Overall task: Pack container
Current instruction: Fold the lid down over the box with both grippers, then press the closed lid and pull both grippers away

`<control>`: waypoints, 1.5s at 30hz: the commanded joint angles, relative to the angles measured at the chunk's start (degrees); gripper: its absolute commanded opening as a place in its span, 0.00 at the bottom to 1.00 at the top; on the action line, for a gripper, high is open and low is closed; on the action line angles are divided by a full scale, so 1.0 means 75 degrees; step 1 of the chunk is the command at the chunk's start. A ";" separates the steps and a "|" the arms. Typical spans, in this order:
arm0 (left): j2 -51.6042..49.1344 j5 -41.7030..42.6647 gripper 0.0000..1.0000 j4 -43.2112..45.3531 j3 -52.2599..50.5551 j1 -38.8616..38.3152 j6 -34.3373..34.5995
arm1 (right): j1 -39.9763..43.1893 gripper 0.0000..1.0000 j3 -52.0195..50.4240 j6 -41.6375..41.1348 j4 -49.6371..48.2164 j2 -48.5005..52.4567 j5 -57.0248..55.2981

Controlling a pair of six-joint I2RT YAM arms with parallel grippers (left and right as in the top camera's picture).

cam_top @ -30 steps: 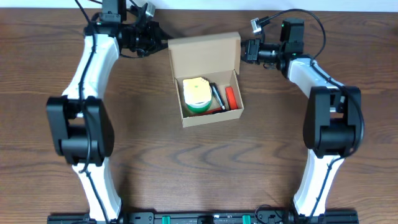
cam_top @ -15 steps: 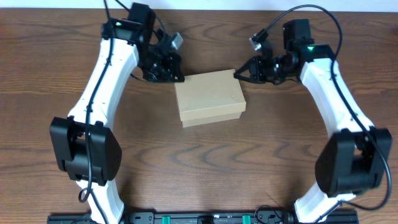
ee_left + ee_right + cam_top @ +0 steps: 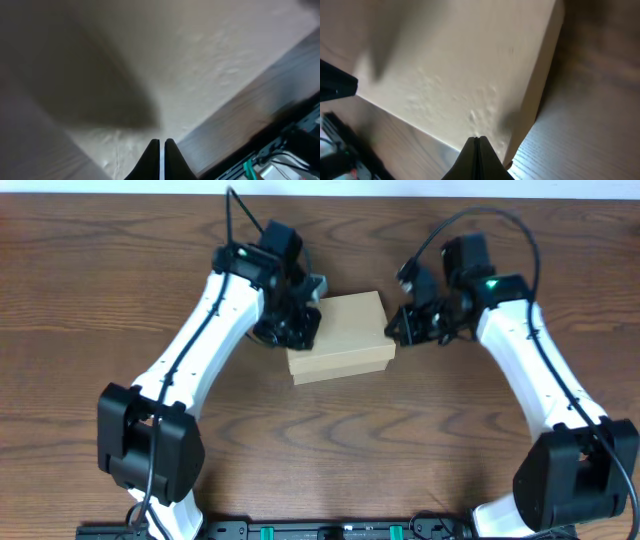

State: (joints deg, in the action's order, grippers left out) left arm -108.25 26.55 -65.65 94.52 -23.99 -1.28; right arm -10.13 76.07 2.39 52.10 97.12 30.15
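The container [image 3: 342, 332] is a plain brown cardboard box at the table's middle, with its lid down flat; its contents are hidden. My left gripper [image 3: 303, 330] is at the box's left end, over the lid's left edge. In the left wrist view the fingers [image 3: 161, 146] are shut and empty just above the lid [image 3: 200, 55]. My right gripper [image 3: 392, 330] is at the box's right end. In the right wrist view its fingers [image 3: 476, 141] are shut and empty over the lid [image 3: 460, 65] near its right edge.
The brown wooden table [image 3: 320, 440] lies all round the box. The arm bases and a black rail [image 3: 320, 530] stand at the front edge. Cables loop above both wrists at the back.
A second ago the box stood open with items inside. The lid came down shut half a second ago. Both grippers have since moved in from the back to the box's two ends.
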 commanded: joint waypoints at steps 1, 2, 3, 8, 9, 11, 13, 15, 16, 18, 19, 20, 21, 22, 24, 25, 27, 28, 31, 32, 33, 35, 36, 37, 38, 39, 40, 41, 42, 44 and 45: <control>-0.0035 -0.0157 0.06 0.0224 -0.0463 -0.0029 0.0268 | -0.0154 0.01 -0.0580 0.0076 -0.0376 0.0047 -0.0117; -0.0035 -0.0160 0.06 0.0291 -0.0562 -0.0026 0.0326 | -0.0157 0.01 -0.0697 0.0047 -0.0484 0.0047 -0.0140; -0.0035 -0.0160 0.06 0.0379 -0.0691 -0.0026 0.0379 | -0.0154 0.01 -0.0833 -0.0020 -0.0627 0.0047 -0.0195; -0.0035 -0.0166 0.06 0.0530 -0.0953 -0.0017 0.0437 | -0.0154 0.01 -0.1064 -0.0032 -0.0807 0.0050 -0.0227; -0.0026 -0.0169 0.06 0.0542 -0.0947 -0.0017 0.0481 | -0.0154 0.01 -0.1052 -0.0032 -0.0804 0.0038 -0.0221; 0.0073 -0.0201 0.06 0.0557 -0.0901 0.0000 0.0595 | -0.0154 0.01 -0.0953 -0.0052 -0.0731 -0.0012 -0.0219; 0.0265 -0.0268 0.06 0.0568 -0.0845 0.0023 0.0635 | -0.0149 0.01 -0.0769 -0.0096 -0.0583 -0.0105 -0.0262; 0.0621 -0.0600 0.06 0.0595 -0.0819 0.0032 0.0769 | -0.0146 0.01 -0.0586 -0.0306 -0.0484 -0.0300 -0.0600; 0.0825 -0.0839 0.05 0.0595 -0.0819 0.0032 0.0848 | -0.0146 0.01 -0.0542 -0.0501 -0.0490 -0.0452 -0.0950; 0.1376 -0.1329 0.06 0.0560 -0.0822 0.0050 0.0889 | -0.0125 0.01 -0.0539 -0.1055 -0.0542 -0.0778 -0.1950; 0.1629 -0.1483 0.06 0.0554 -0.0822 0.0061 0.0889 | -0.0102 0.01 -0.0542 -0.1317 -0.0539 -0.0874 -0.2393; 0.1932 -0.1617 0.06 0.0557 -0.0822 0.0087 0.0889 | -0.0076 0.01 -0.0545 -0.1536 -0.0519 -0.0927 -0.2742; 0.2194 -0.1696 0.06 0.0565 -0.0822 0.0117 0.0889 | -0.0041 0.01 -0.0545 -0.1690 -0.0495 -0.0935 -0.2996; 0.2538 -0.1804 0.06 0.0583 -0.0822 0.0160 0.0886 | -0.0009 0.01 -0.0568 -0.1763 -0.0463 -0.0918 -0.3110; 0.3013 -0.1964 0.06 0.0592 -0.0822 0.0254 0.0886 | -0.0003 0.01 -0.0653 -0.1824 -0.0493 -0.0816 -0.3104; 0.3287 -0.2043 0.06 0.0592 -0.0822 0.0315 0.0886 | -0.0020 0.01 -0.0691 -0.1970 -0.0493 -0.0714 -0.3104; 0.3716 -0.2104 0.06 0.0574 -0.0822 0.0437 0.0883 | -0.0125 0.01 -0.0723 -0.2148 -0.0539 -0.0484 -0.3104; 0.3931 -0.2130 0.06 0.0548 -0.0825 0.0516 0.0883 | -0.0201 0.01 -0.0723 -0.2224 -0.0597 -0.0341 -0.3072; 0.4430 -0.2224 0.06 0.0382 -0.0825 0.0711 0.0874 | -0.0527 0.01 -0.0723 -0.2296 -0.0842 0.0023 -0.2664; 0.4517 -0.2259 0.06 0.0329 -0.0825 0.0752 0.0860 | -0.0621 0.02 -0.0723 -0.2331 -0.0903 0.0082 -0.2576; 0.4622 -0.2299 0.06 0.0248 -0.0825 0.0804 0.0857 | -0.0743 0.01 -0.0723 -0.2436 -0.0965 0.0140 -0.2565; 0.4768 -0.2457 0.06 0.0050 -0.0825 0.0874 0.0854 | -0.0906 0.01 -0.0723 -0.2468 -0.1049 0.0172 -0.2565; 0.4811 -0.2538 0.06 -0.0047 -0.0825 0.0906 0.0857 | -0.0935 0.01 -0.0723 -0.2492 -0.1064 0.0172 -0.2562; 0.4846 -0.2617 0.06 -0.0146 -0.0825 0.0918 0.0854 | -0.0950 0.01 -0.0723 -0.2492 -0.1070 0.0172 -0.2556; 0.4870 -0.2664 0.06 -0.0248 -0.0825 0.0944 0.0851 | -0.0962 0.01 -0.0720 -0.2489 -0.1067 0.0172 -0.2521; 0.4878 -0.2661 0.06 -0.0297 -0.0825 0.0959 0.0851 | -0.0962 0.01 -0.0720 -0.2489 -0.1064 0.0172 -0.2451; 0.4878 -0.2658 0.06 -0.0353 -0.0825 0.0968 0.0851 | -0.0962 0.01 -0.0720 -0.2486 -0.1067 0.0172 -0.2244; 0.4878 -0.2658 0.06 -0.0391 -0.0825 0.0968 0.0851 | -0.0970 0.01 -0.0720 -0.2489 -0.1084 0.0172 -0.2060; 0.4878 -0.2658 0.06 -0.0417 -0.0825 0.0968 0.0848 | -0.0994 0.01 -0.0720 -0.2489 -0.1116 0.0172 -0.1932; 0.4878 -0.2658 0.06 -0.0458 -0.0825 0.0968 0.0819 | -0.1049 0.01 -0.0720 -0.2486 -0.1189 0.0172 -0.1909; 0.4878 -0.2655 0.05 -0.0484 -0.0825 0.0968 0.0793 | -0.1055 0.01 -0.0720 -0.2489 -0.1209 0.0172 -0.1941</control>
State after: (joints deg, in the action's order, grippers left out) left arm -72.10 7.70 -68.84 87.83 -17.02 4.71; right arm -17.08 70.72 -15.20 43.51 98.41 12.86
